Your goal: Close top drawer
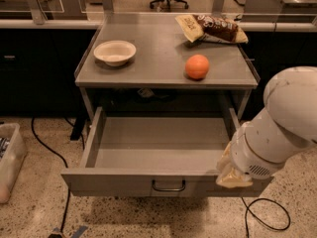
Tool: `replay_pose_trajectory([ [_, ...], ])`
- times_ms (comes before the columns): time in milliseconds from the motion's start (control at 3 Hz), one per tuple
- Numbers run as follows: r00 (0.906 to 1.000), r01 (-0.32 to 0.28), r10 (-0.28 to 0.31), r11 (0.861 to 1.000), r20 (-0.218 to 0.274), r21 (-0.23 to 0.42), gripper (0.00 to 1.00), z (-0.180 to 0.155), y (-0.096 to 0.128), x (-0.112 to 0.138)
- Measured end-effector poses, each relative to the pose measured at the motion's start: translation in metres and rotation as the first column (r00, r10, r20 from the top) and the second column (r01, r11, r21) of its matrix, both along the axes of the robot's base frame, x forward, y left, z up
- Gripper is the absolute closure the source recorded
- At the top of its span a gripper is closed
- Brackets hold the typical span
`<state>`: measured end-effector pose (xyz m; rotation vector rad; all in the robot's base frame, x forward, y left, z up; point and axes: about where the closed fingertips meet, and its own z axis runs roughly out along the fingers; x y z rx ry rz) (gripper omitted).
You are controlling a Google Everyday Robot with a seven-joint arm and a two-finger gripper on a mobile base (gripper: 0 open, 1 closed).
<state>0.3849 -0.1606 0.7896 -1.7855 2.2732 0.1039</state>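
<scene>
Top drawer [124, 182] standing pulled far out toward near side, below worktop [158, 53], interior lying exposed. Closing not yet done. End effector [233, 175] sitting at near right corner of drawer front; cannot tell its state. Entire push inward toward far side awaiting.

No writing, label, brand, number or sign could be read anywhere. The snack bag [213, 29] at the back right of the table top [158, 53] carried some print, but it was too blurred to make out. The gripper [232, 173] sat at the right front corner of the open top drawer [114, 181]. No legible marking showed on the gripper, on the white arm [282, 123] above it, or on the drawer's front panel.
</scene>
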Motion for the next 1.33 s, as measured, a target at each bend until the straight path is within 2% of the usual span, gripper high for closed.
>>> replay_pose_trajectory([
  [333, 1.0000, 0.001, -0.001, 1.000, -0.001, 0.022, 0.89, -0.022, 0.009, -0.014],
  [667, 0.9996, 0.011, -0.009, 0.999, -0.027, 0.045, 1.00, -0.071, 0.022, -0.032],
  [1000, 0.9991, 0.028, -0.026, 0.998, -0.033, 0.062, 1.00, -0.110, 0.038, -0.043],
  [1333, 0.9989, 0.035, -0.034, 0.998, -0.031, 0.052, 1.00, -0.116, 0.036, -0.039],
])
